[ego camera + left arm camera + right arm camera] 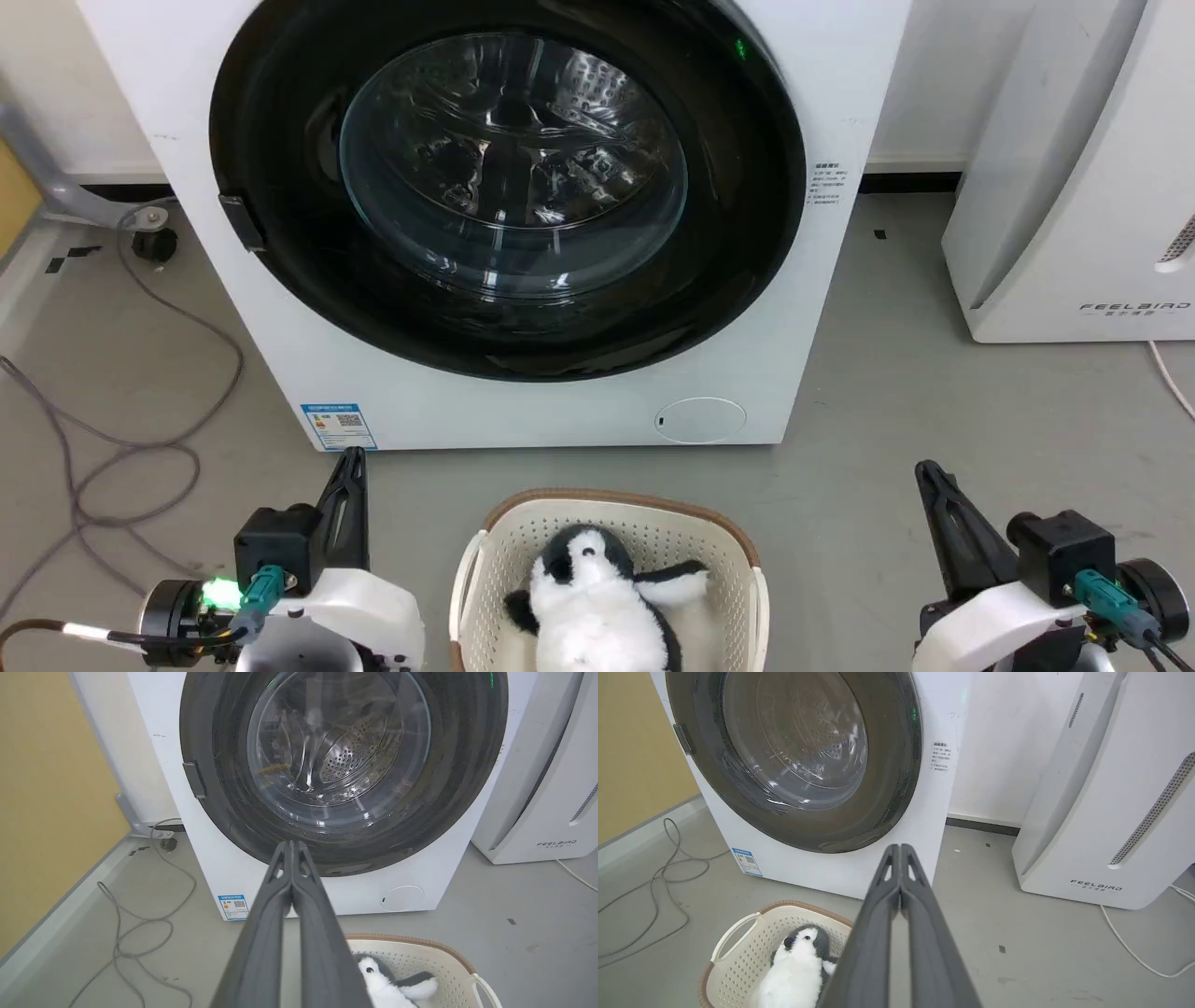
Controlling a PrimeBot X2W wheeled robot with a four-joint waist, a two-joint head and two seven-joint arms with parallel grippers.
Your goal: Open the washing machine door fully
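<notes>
Glossy black, the washing machine door point(512, 177) sits shut in the head view, flush in the front of the washing machine point(523, 415). Its rim tab point(241, 222) is at the door's left edge, and no gap is noted around the rim. The left pincer point(352, 462) and right pincer point(926, 471) sit low at either side, well apart from the door. They flank a basket point(495, 532) on the floor holding a plush penguin point(597, 607). In the left wrist view, the left pincer's fingers are pressed together on nothing, pointing at the door's lower edge but short of it, with the tab up and to the left. In the right wrist view, the right pincer is likewise pressed together and empty, aimed past the machine's lower right corner. Assessment: no part of the opening is done. The reach to the tab, the latch release and the full swing all remain.
</notes>
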